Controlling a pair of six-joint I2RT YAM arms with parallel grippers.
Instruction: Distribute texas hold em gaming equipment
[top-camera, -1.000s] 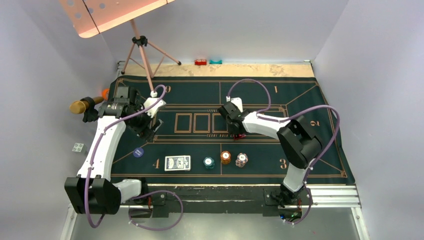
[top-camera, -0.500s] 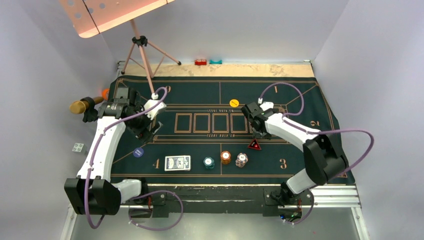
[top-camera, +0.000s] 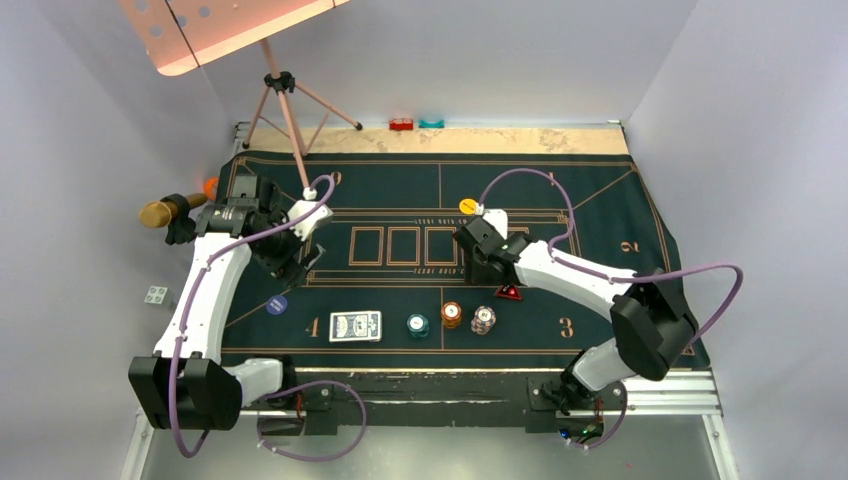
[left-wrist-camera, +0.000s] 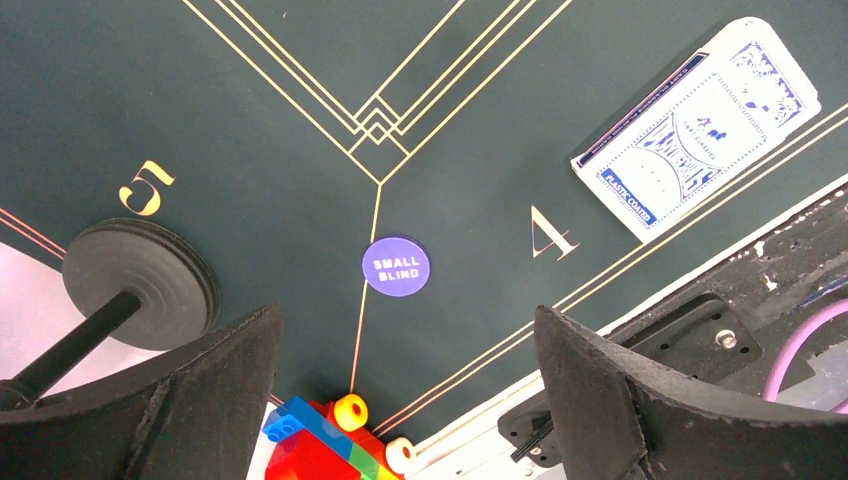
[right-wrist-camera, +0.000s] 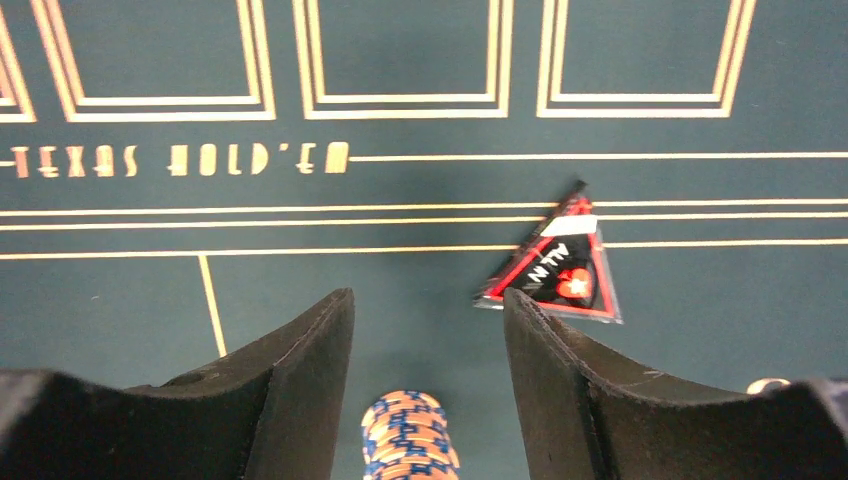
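Note:
On the green felt mat (top-camera: 600, 200) the blue-and-white card deck (top-camera: 356, 326) (left-wrist-camera: 697, 127) lies near the front. A teal chip stack (top-camera: 418, 325), an orange stack (top-camera: 452, 315) (right-wrist-camera: 410, 440) and a white-red stack (top-camera: 484, 320) stand right of it. The red triangle marker (top-camera: 510, 293) (right-wrist-camera: 556, 262) lies flat just right of my right gripper (top-camera: 482, 268) (right-wrist-camera: 428, 295). That gripper hovers open and empty, and the white-red stack shows low between its fingers. My left gripper (top-camera: 300, 262) (left-wrist-camera: 407, 325) hangs wide open above the blue small-blind disc (top-camera: 277, 305) (left-wrist-camera: 396, 265). A yellow disc (top-camera: 467, 206) lies farther back.
A tripod stand (top-camera: 285, 100) rises at the back left. Small red (top-camera: 402, 125) and teal (top-camera: 432, 123) blocks sit on the far edge. A black weight disc (left-wrist-camera: 140, 285) and a coloured toy brick car (left-wrist-camera: 310, 440) lie at the mat's left corner.
The right gripper let go of the red triangle marker, which now lies on the mat. It swung right, then back left, and its jaws widened. The left arm stayed still.

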